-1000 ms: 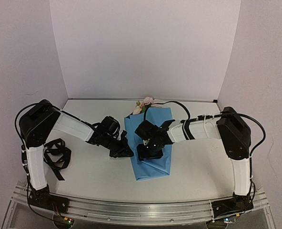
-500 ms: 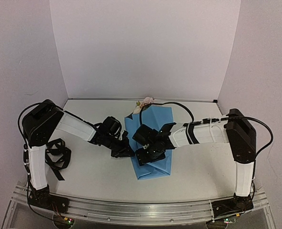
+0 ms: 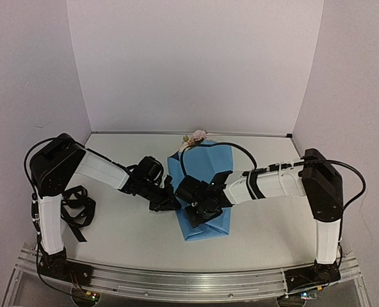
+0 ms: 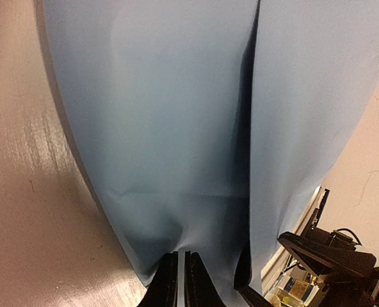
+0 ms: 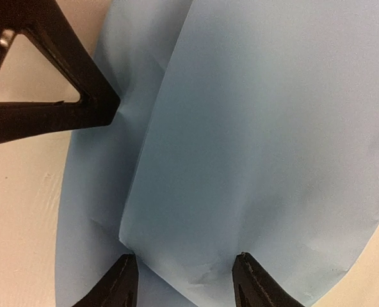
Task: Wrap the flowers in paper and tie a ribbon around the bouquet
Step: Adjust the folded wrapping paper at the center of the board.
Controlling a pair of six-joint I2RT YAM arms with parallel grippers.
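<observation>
mid-wrap with left tool (image 4: 179,257) pinching the paper (image 4: 177,115) edge and right tool (image 5: 184,259) spread above it, next needs clamping the overlap tight.

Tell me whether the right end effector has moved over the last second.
Yes. The right end effector has shifted along the paper toward the rail at the table's near edge.

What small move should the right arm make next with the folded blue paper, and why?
Probably close the right gripper on the upper flap of the paper. Its jaws stand open astride that flap's edge, while the left gripper is shut on the paper's edge nearby. The ribbon lies unused beside the left arm, so the wrap needs holding first.
</observation>
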